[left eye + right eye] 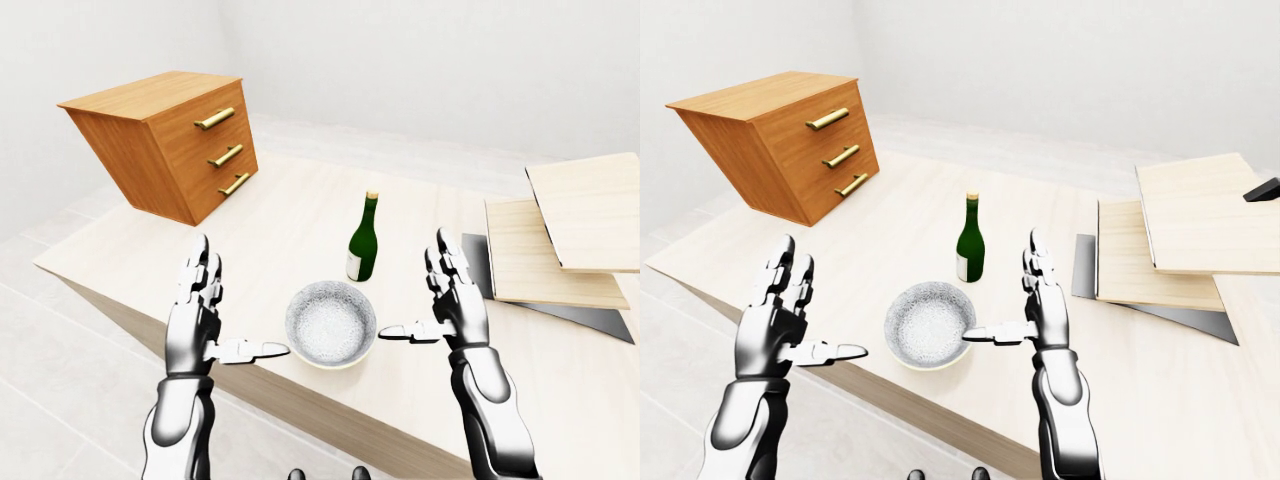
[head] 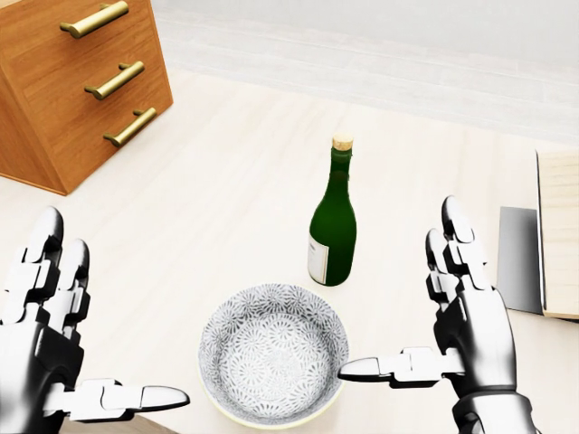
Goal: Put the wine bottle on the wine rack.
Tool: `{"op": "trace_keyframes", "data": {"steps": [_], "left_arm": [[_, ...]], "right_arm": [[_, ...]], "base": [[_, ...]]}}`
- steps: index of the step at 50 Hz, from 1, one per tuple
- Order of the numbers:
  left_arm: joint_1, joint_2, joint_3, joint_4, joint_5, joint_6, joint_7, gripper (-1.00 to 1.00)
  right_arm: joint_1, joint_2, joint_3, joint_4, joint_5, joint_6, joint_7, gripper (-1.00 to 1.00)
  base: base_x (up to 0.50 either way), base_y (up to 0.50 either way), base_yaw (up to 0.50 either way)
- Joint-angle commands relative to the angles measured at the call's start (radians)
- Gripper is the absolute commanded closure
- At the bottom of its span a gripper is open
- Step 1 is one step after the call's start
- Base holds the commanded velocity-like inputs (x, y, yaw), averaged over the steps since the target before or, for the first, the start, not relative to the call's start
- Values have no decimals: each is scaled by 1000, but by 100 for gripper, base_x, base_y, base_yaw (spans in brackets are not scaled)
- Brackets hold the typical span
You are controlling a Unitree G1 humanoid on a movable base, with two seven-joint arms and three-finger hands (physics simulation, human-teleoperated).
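A white-walled room with a pale tiled floor; a light wooden worktop (image 1: pixel 290 215) runs across the eye views. At the upper left of the left-eye view a brown chest of three drawers (image 1: pixel 170 140) with brass handles stands on the worktop. At the right, a stack of pale wooden boards (image 1: pixel 570 235) lies on a dark grey sheet (image 1: pixel 590 318); whether this is the wine rack cannot be told.

The wine bottle (image 2: pixel 333 217), green glass with a cork and a pale label, stands upright on the worktop near the centre of the head view, touched by neither hand. Just below it in that view, apart from it, lies a patterned grey-white bowl (image 2: pixel 273 353) near the worktop's lower edge.

The left hand (image 2: pixel 41 348) is raised at the lower left of the head view, fingers spread upward and thumb pointing toward the bowl, holding nothing. The right hand (image 2: pixel 466 321) is raised at the lower right, to the right of the bottle and well apart from it, fingers likewise extended and apart, its thumb reaching over the bowl's right rim, empty.
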State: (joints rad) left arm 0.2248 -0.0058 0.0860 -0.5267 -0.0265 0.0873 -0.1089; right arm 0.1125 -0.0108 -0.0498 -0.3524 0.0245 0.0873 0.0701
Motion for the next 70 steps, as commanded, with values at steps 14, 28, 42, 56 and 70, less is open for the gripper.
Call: {"op": "trace_keyframes", "data": {"steps": [14, 28, 42, 56, 70], "left_arm": [[4, -2, 13, 6, -3, 0, -4, -100], [6, -4, 3, 3, -9, 0, -2, -100], [6, -1, 5, -3, -11, 0, -2, -100], [2, -1, 9, 7, -13, 0, -3, -100], [1, -2, -5, 18, 4, 0, 2, -100]], "right_arm": [[13, 0, 13, 4, 35, 0, 33, -100], [12, 0, 10, -4, 40, 0, 28, -100], [4, 3, 19, -11, 31, 0, 18, -100], [-3, 4, 42, 0, 7, 0, 12, -100], [-18, 2, 37, 51, 10, 0, 14, -100]], "base": [[0, 0, 16], [0, 0, 8], [15, -27, 0], [7, -12, 0], [0, 0, 0]]}}
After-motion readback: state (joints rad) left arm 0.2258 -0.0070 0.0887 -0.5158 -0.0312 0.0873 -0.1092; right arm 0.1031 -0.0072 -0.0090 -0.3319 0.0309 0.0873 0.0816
